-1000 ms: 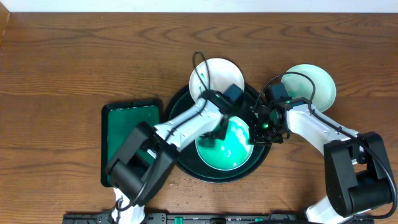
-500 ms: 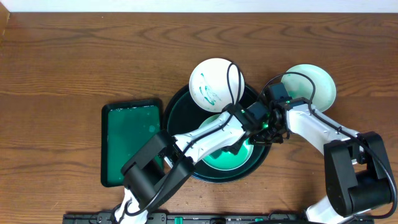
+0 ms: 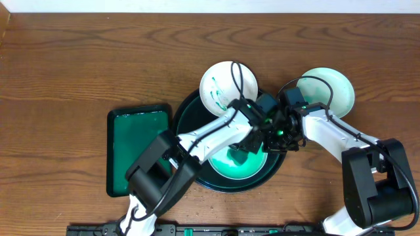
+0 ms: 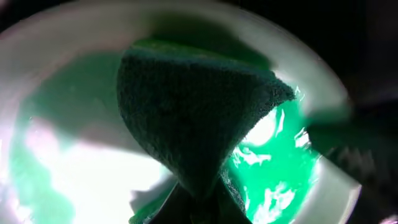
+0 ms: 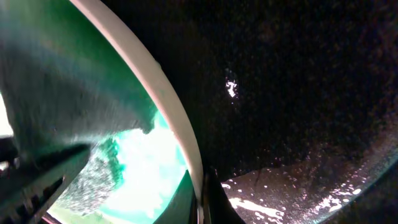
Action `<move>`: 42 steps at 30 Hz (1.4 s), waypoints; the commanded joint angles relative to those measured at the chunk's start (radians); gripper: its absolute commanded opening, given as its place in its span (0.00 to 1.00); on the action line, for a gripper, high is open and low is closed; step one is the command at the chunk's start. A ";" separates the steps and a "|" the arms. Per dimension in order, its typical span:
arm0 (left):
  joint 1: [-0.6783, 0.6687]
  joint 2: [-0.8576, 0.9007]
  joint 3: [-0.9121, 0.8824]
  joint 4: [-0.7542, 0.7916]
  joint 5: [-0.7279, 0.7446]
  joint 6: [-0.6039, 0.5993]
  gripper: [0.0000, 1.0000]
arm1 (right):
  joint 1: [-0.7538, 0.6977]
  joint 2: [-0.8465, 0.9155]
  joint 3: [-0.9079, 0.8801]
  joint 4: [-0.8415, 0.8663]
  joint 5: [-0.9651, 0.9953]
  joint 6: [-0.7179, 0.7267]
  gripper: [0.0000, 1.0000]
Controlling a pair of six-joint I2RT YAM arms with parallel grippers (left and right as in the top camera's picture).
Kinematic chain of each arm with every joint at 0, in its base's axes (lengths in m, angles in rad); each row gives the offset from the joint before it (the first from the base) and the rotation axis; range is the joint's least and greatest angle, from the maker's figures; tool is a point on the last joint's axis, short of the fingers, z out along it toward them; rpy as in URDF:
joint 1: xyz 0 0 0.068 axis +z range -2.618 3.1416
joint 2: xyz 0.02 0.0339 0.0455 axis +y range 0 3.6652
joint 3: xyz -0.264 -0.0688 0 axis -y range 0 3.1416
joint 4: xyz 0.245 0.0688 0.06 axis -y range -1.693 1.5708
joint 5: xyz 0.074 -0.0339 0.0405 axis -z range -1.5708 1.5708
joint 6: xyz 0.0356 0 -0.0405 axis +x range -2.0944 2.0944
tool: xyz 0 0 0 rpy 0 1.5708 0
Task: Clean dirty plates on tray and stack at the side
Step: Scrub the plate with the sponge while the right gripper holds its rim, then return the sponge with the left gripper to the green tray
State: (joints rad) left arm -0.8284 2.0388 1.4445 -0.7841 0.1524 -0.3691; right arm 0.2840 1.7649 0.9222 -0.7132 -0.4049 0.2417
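A white plate smeared bright green lies in the round dark tray. My left gripper is shut on a dark green cloth, which presses on the plate's wet inside. My right gripper is shut on this plate's right rim, with the tray floor beside it. A second plate with green marks rests on the tray's far rim. A third plate sits on the table to the right of the tray.
A rectangular green tray lies on the wooden table left of the round tray. Both arms cross over the round tray's right half. Cables loop above the far plates.
My left gripper has swept the cloth rightward across the plate, then drawn back slightly. The right gripper and the plates have stayed in place.
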 commanded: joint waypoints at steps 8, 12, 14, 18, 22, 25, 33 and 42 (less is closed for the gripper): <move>0.177 0.027 0.030 0.068 -0.074 -0.153 0.07 | 0.017 0.053 -0.039 -0.021 0.086 -0.014 0.01; 0.220 0.005 0.030 -0.010 -0.187 -0.152 0.07 | 0.017 0.053 -0.039 -0.021 0.086 -0.015 0.01; 0.230 -0.023 0.030 -0.056 -0.228 -0.152 0.07 | 0.017 0.053 -0.039 -0.019 0.086 -0.015 0.01; 0.233 -0.119 0.030 -0.135 -0.263 -0.149 0.07 | 0.017 0.053 -0.039 -0.012 0.086 -0.016 0.01; 0.242 -0.223 0.030 -0.212 -0.332 -0.151 0.07 | 0.017 0.053 -0.039 -0.007 0.086 -0.019 0.01; 0.281 -0.277 0.030 -0.273 -0.394 -0.172 0.07 | 0.017 0.053 -0.039 -0.003 0.086 -0.020 0.01; 0.527 -0.310 0.023 -0.429 -0.374 -0.187 0.07 | 0.017 0.050 -0.039 0.015 0.086 -0.022 0.01; 0.767 -0.292 -0.082 -0.370 -0.275 -0.161 0.07 | 0.017 0.045 -0.033 0.018 0.087 -0.023 0.01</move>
State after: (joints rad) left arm -0.1005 1.7309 1.4002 -1.1614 -0.1688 -0.5457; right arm 0.2840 1.7645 0.9218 -0.7021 -0.4057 0.2337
